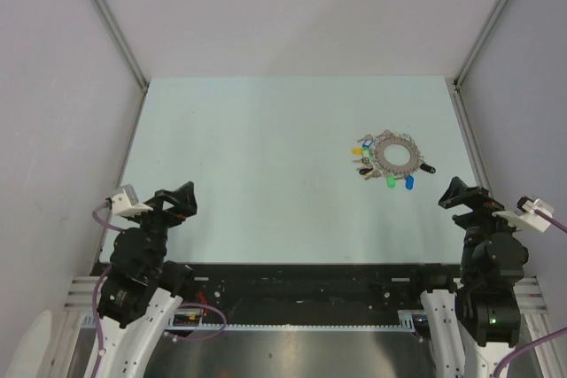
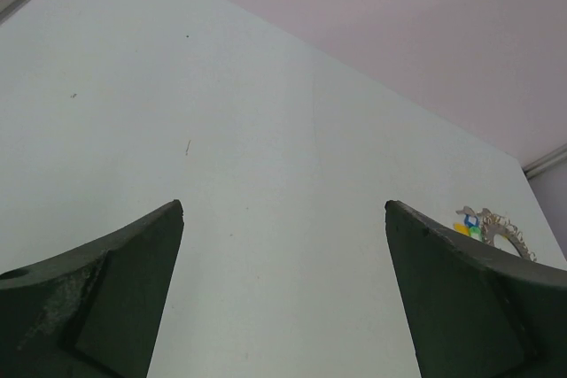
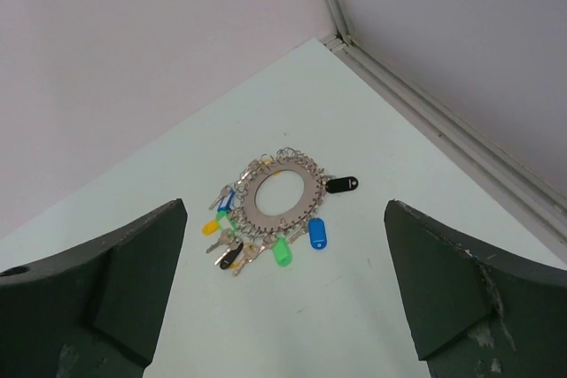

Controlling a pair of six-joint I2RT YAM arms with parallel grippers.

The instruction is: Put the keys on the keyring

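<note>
The keyring (image 1: pixel 397 154) (image 3: pixel 301 212) is a flat grey toothed ring lying on the table's right half. Several keys (image 3: pixel 232 235) with coloured tags lie round its rim: a blue tag (image 3: pixel 317 234), a green tag (image 3: pixel 282 252), a black tag (image 3: pixel 341 185) and a yellow tag (image 3: pixel 211 227). The left wrist view catches only the ring's edge (image 2: pixel 507 229) at far right. My right gripper (image 1: pixel 464 195) (image 3: pixel 283 210) stands open, nearer than the ring, nothing between its fingers. My left gripper (image 1: pixel 174 200) (image 2: pixel 283 210) is open at the near left, far from the ring.
The pale table (image 1: pixel 266 157) is enclosed by white walls with aluminium corner posts (image 1: pixel 111 24) (image 1: pixel 496 19). Its right edge rail (image 3: pixel 443 121) runs close beside the keyring. The arms' bases (image 1: pixel 301 294) line the near edge.
</note>
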